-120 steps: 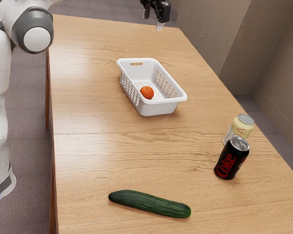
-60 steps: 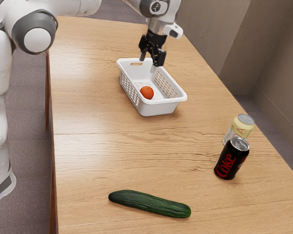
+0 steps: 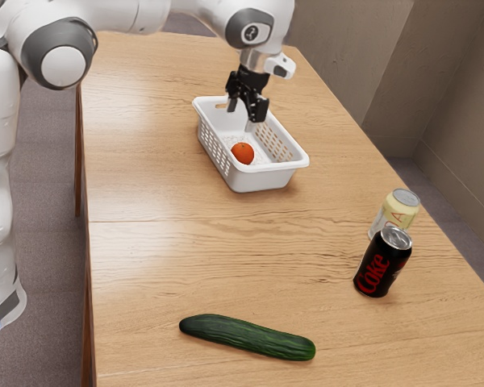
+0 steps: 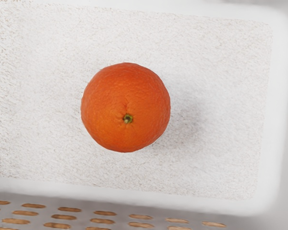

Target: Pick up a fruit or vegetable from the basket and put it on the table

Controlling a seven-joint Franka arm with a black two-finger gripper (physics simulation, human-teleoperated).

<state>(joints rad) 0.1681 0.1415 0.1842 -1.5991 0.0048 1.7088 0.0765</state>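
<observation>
The gripper (image 3: pixel 241 118) is released, its two fingertips parted above the white basket (image 3: pixel 262 181). In the exterior view, the orange (image 3: pixel 242 152) is seen at six o'clock from it, inside the basket, hemmed in by the walls, its underside hidden. From the basket, a yellow can (image 3: pixel 401 211), partly covered by a Coke can (image 3: pixel 378 268), is seen near four o'clock; a cucumber (image 3: pixel 247 337), at six.
</observation>
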